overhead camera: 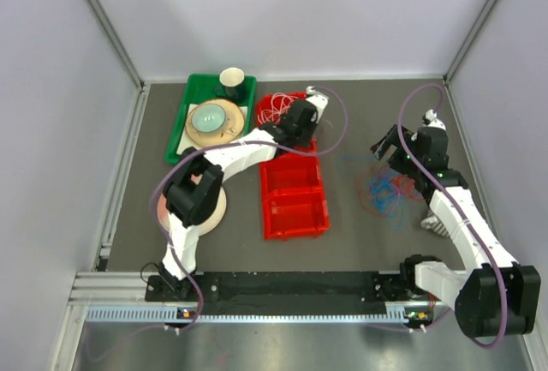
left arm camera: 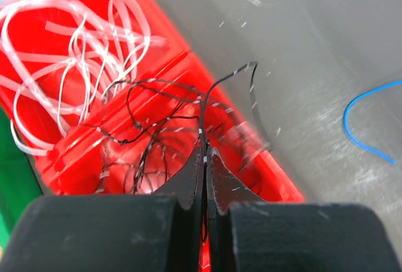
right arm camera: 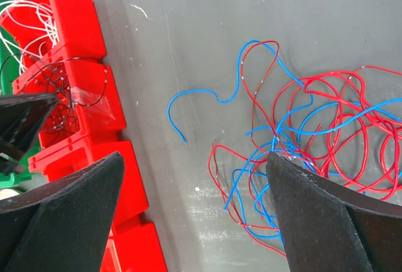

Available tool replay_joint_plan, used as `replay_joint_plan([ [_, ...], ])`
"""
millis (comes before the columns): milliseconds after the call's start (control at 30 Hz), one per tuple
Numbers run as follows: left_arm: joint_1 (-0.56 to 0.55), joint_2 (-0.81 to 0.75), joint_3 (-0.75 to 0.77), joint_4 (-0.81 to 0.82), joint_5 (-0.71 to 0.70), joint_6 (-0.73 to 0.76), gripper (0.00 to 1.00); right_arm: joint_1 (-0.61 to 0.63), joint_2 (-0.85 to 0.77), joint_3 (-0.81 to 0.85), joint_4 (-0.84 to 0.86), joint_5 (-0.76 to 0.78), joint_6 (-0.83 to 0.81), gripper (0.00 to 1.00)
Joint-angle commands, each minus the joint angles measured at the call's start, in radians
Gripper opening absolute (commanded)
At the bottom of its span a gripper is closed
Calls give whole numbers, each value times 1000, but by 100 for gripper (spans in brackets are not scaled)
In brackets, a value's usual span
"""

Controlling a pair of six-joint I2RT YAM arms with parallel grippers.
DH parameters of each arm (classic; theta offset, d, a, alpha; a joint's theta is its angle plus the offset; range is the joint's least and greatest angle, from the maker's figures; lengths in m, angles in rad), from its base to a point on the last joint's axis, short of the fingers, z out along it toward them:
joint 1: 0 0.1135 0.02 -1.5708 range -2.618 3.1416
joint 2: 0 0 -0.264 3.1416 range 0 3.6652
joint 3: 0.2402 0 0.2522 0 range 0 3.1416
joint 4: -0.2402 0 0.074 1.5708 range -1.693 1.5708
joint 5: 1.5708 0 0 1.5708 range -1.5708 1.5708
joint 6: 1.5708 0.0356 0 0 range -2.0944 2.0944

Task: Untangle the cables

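The bins (overhead camera: pixel 295 217) run down mid-frame, with cables (overhead camera: pixel 274 107) in the topmost one. A tray (overhead camera: pixel 193 97) sits to their upper left. A loose tangle (overhead camera: pixel 387 188) lies on the surface (overhead camera: pixel 360 122) at their right.

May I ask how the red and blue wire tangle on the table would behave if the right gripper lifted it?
The red and blue wire tangle lies in loose, limp loops, so it would probably droop rather than hold shape. Its strands cross many times, so pulling one likely drags others along. Being so thin, it may slip from the right gripper.

Tangled red, blue cables (right arm camera: pixel 301 130); fingers (right arm camera: pixel 323 218) apart
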Motion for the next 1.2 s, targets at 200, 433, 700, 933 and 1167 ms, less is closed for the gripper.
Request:
replay_joint_plan([
  [200, 125, -165, -125, 105, 178, -174, 0, 6, 26, 18, 26, -5, 9, 93],
  [433, 130, -88, -138, 72, 161, -167, 0, 6, 32, 21, 27, -10, 10, 93],
  [700, 130, -19, -128, 67, 194, -157, 0, 6, 34, 26, 27, -16, 10, 93],
  [933, 125, -26, -73, -14, 211, -166, 5, 6, 31, 31, 28, -19, 7, 93],
  [1167, 124, -155, -66, -19, 250, -164, 33, 6, 47, 55, 31, -44, 16, 93],
])
